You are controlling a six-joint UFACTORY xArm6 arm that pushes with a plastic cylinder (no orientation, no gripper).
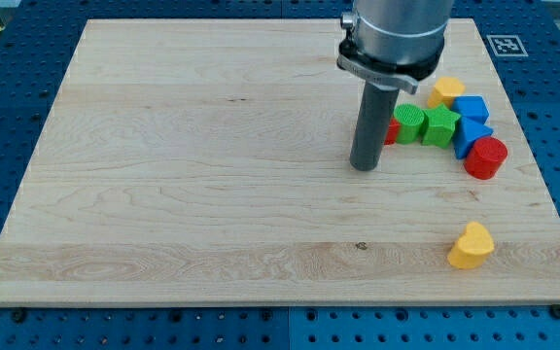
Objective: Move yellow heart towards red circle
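The yellow heart (471,245) lies alone near the view's bottom right of the wooden board (183,175). The red circle (485,157) stands above it, at the right end of a cluster of blocks. My tip (365,167) rests on the board left of that cluster, well up and left of the yellow heart and apart from it. The rod hides part of a small red block (393,131) behind it.
The cluster at the view's upper right holds a green round block (410,123), a green star-like block (441,126), two blue blocks (472,109) (472,135) and a yellow block (445,92). A marker tag (506,45) sits at the board's top right corner.
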